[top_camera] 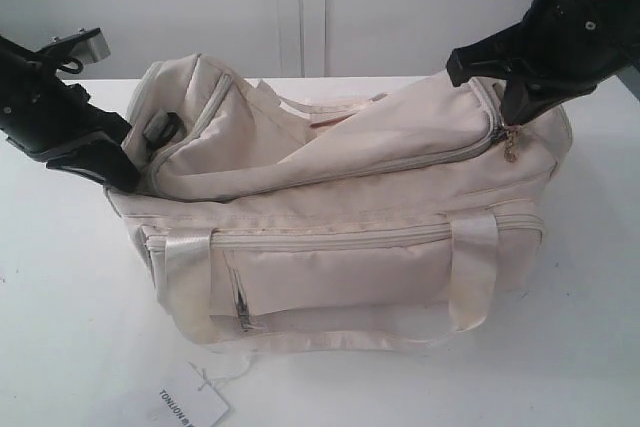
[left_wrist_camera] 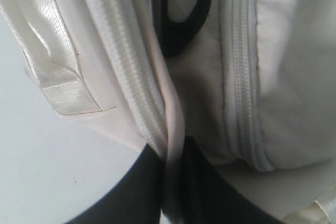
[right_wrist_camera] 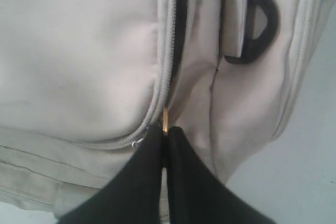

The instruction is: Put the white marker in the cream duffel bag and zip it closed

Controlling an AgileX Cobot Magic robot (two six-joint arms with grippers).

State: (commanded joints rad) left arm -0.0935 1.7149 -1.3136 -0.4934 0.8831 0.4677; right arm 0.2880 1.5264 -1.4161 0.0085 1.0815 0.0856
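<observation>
The cream duffel bag (top_camera: 340,197) stands mid-tabletop (top_camera: 70,327), with a paper tag (top_camera: 192,405) lying before its left front corner. The left end effector (top_camera: 122,175) is at the bag's left end. The right end effector (top_camera: 505,117) is at its right end, on the zipper pull (right_wrist_camera: 165,119).

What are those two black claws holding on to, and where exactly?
The right gripper pinches the gold zipper pull of the cream duffel bag. The left gripper pinches a fold of the bag's fabric at the other end.
</observation>
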